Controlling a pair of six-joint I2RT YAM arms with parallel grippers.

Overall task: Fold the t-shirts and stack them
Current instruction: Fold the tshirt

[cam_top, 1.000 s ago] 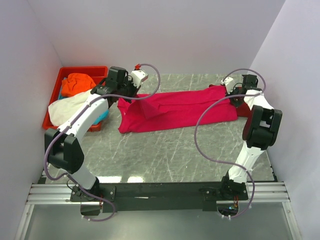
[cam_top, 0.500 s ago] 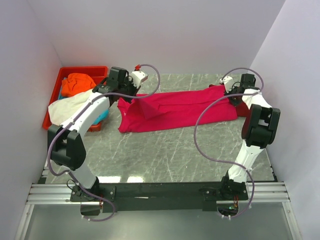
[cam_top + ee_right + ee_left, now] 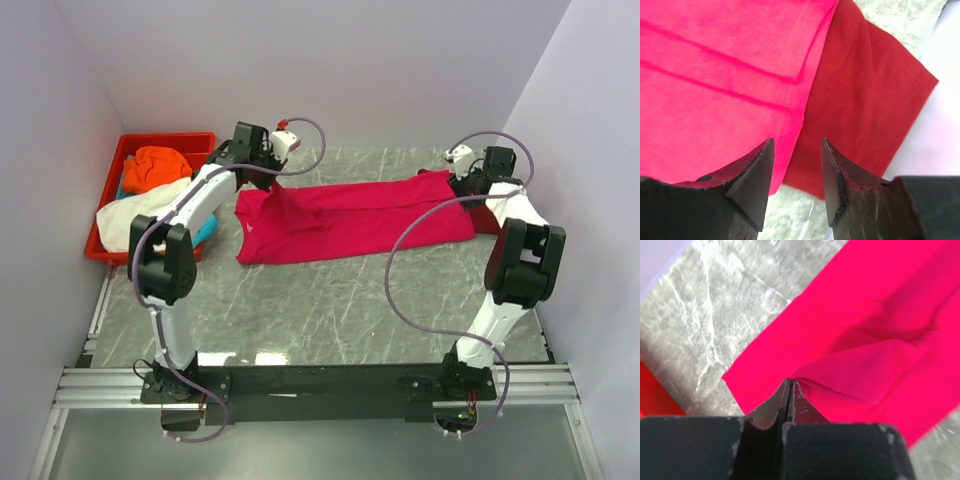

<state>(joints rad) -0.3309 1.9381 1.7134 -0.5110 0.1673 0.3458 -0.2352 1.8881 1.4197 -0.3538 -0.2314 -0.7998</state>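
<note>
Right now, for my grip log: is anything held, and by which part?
The left jaws pinch a raised fold of the pink t-shirt near its left end; the right jaws are open, empty.

The left arm (image 3: 185, 215) and right arm (image 3: 520, 262) share one build: white shell links between bulky black joint housings. A thin purple cable (image 3: 400, 270) loops loosely along each (the left one arches over its wrist). Each wrist carries a small white camera block (image 3: 460, 153), and the left one has a red tip. Both bases meet a black crossbar (image 3: 320, 381). The right gripper (image 3: 797, 142) has matte black wedge jaws with pale scuffed edges. The left gripper (image 3: 788, 382) looks alike.
</note>
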